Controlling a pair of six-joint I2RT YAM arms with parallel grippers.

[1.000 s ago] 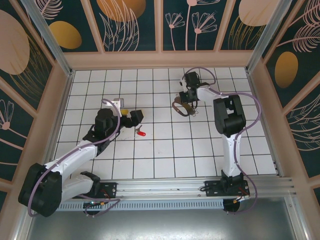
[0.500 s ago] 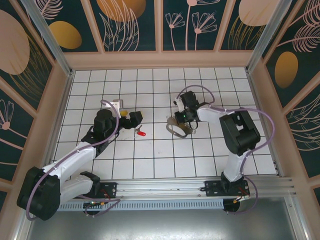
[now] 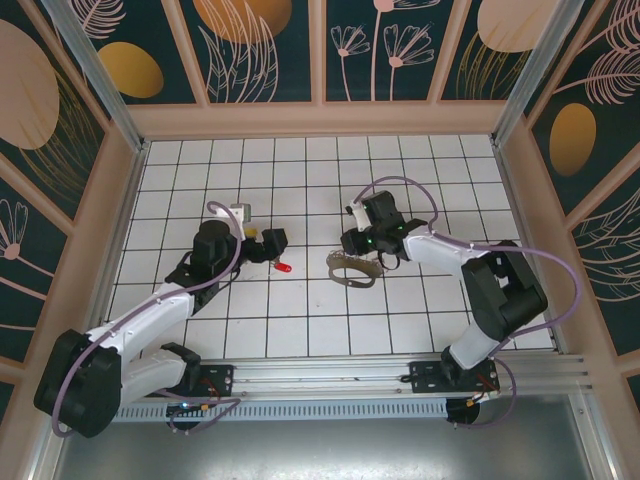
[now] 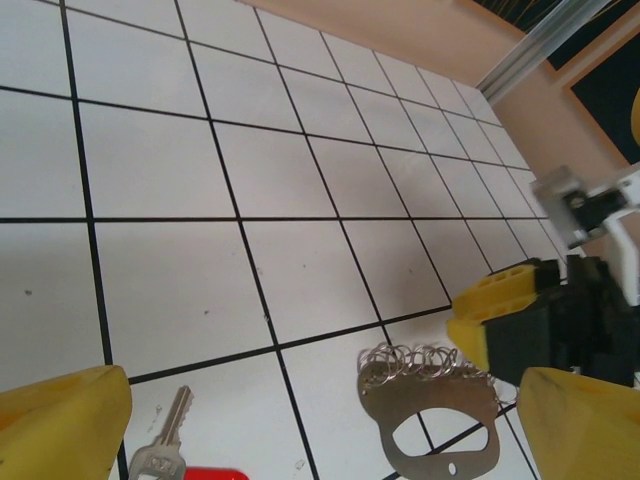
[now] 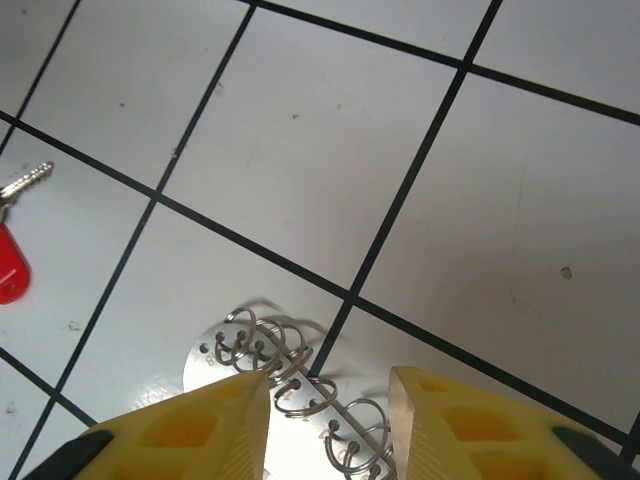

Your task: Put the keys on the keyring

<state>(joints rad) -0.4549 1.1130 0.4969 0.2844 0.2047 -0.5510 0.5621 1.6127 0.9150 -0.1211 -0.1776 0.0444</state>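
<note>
Presently we count one small red-headed, silver-bladed key (image 3: pixel 284 267), one flat grey-silver metal keyring (image 3: pixel 352 268), and two black grippers tipped with yellow plastic, all over a glossy white tiled floor (image 3: pixel 300 330) with thin dark grout lines. The key lies flat on the floor just beside the left gripper (image 3: pixel 264 240) and apart from the keyring. In the left wrist view its notched blade is bright metal and its head smooth red plastic. The keyring lies flat on the floor directly at the right gripper (image 5: pixel 328 405). It is an oval plate with one large cutout and one small round hole, and small holes run along one edge. Through that edge passes a row of thin wire rings (image 4: pixel 415 358), looped like a coil. We see several, but we cannot settle their exact number where they overlap. The left gripper's yellow fingers (image 4: pixel 60 425) stand wide apart and hold nothing, with the key's blade near one of them. The right gripper's fingers (image 5: pixel 200 435) are partly apart, one on either side of the row of wire rings. A clear gap shows between them, and we see no clamp on the metal. The key is threaded on none of the rings. A peach frame with dark floral panels (image 3: pixel 260 50) surrounds the floor.
</note>
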